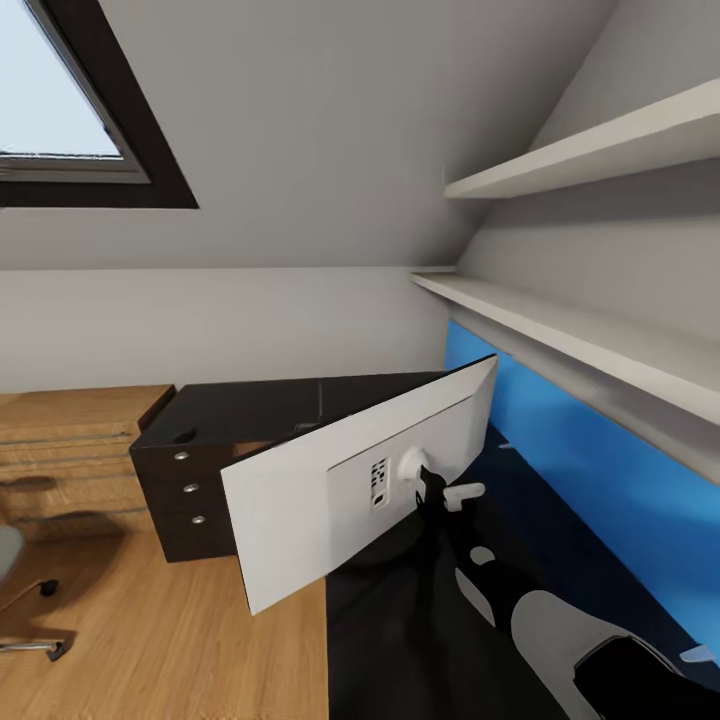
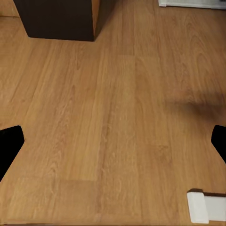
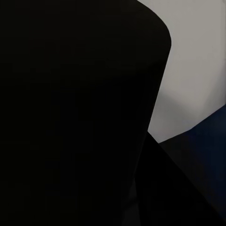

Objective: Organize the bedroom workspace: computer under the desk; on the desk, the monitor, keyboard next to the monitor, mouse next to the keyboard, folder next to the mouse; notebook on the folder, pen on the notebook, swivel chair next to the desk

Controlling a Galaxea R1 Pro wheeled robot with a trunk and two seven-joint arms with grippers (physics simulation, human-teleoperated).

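Looking down from the head view, the monitor [image 1: 300, 500] shows its white back, tilted with its far end raised, above the black desk [image 1: 400, 640]; the right arm reaches up to the mount at its middle, where the right gripper [image 1: 432, 490] meets the white stand, though whether its fingers are clamped there or loose cannot be told. Behind the monitor the desk runs on to a black drawer unit [image 1: 180, 500] with round silver knobs, and beyond that unit stands a light wooden dresser [image 1: 70, 450]. On the side of the monitor away from the drawers, a bright blue wall panel [image 1: 600, 470] runs under two pale shelves [image 1: 600, 340]. A skylight [image 1: 70, 100] sits high in the sloped wall above the dresser. Near the dresser, an edge of the swivel chair [image 1: 20, 600] and its chrome base stand on the wood floor [image 1: 200, 650]. From the left wrist view, the left gripper [image 2: 113, 141] is spread wide and empty, its black fingertips [image 2: 9, 141] at either border over the plank floor, with a dark cabinet corner [image 2: 56, 19] ahead. From the right wrist view, a black mass, too dark to identify, covers most of the frame beside grey wall and dark blue.
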